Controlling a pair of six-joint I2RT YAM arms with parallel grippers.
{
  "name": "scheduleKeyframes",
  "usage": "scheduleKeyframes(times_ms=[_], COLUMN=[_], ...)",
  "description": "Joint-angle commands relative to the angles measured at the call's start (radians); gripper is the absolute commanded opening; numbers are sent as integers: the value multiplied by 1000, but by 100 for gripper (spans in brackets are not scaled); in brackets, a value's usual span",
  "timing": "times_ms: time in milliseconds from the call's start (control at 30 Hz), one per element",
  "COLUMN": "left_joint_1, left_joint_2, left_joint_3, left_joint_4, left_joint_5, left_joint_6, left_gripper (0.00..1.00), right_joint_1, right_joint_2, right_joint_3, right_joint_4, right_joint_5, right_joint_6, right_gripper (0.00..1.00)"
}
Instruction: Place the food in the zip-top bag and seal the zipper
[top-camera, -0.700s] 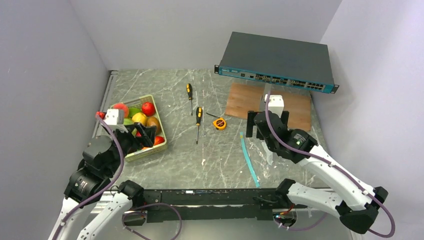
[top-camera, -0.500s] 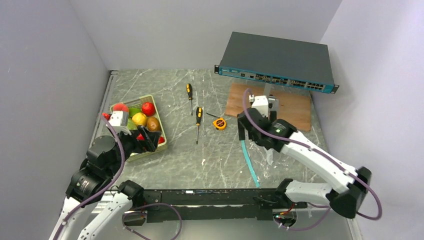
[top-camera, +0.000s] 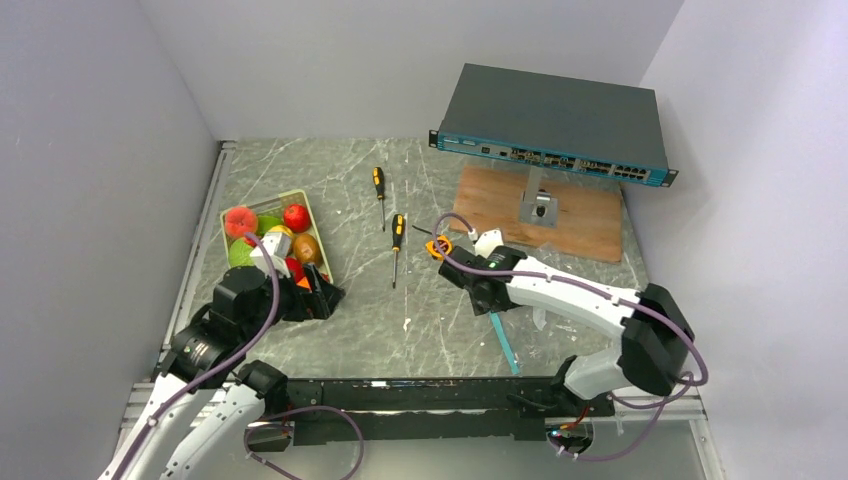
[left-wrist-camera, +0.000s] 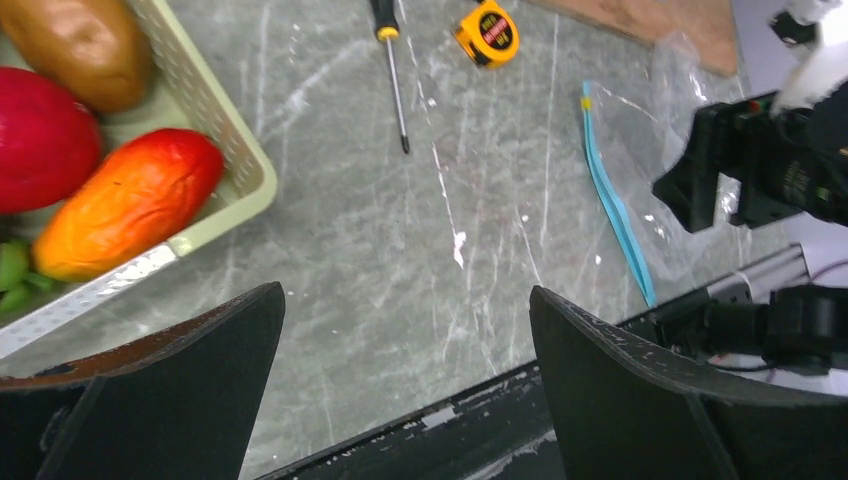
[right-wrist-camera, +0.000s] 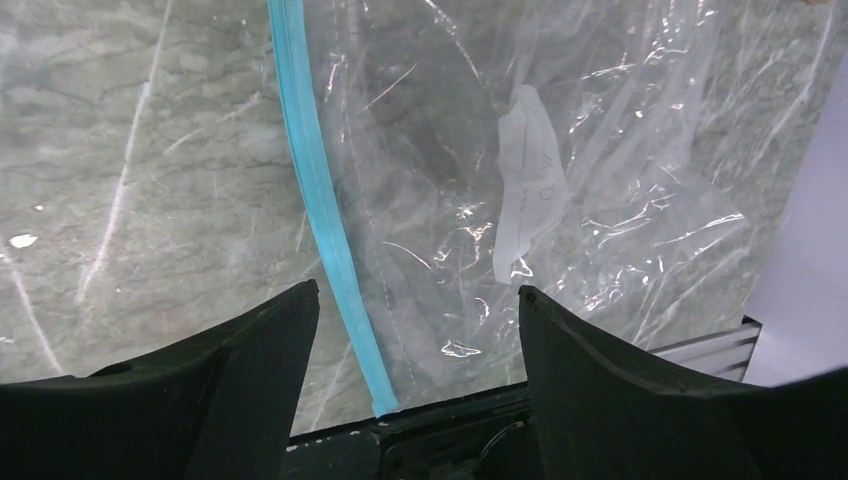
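Bag-opening step, I judge; the bag (right-wrist-camera: 560, 150) lies flat on the bench (left-wrist-camera: 400, 200); the right end effector (right-wrist-camera: 415, 300) hovers over it, fingers apart, astride the zipper (right-wrist-camera: 310, 170); the left end effector (left-wrist-camera: 405, 320), apart and empty, waits well left of the bag by the fruit (left-wrist-camera: 130, 200); next, pinch one lip.

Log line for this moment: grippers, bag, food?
left gripper: open, empty, beside tray | right gripper: open, empty, over bag | food: in tray, none in bag | bag: flat on table
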Motion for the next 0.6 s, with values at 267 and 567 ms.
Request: scheduleKeyframes(times_ms=[267,567], left_joint_1=[3,5], left_joint_2=[23,8], left_joint_3=[-76,-68], left_joint_4=[161,135], left_joint_5=[192,182], left_joint_6=[-89,-92], left_gripper=[99,99], right_joint_1=[-15,-161], right_joint_2=[112,-44], right_joint_3=[-126,-278], right_joint_4=[243,455], right_joint_5=[-149,-304], right_joint_6=[-9,-20], right_gripper=[72,45])
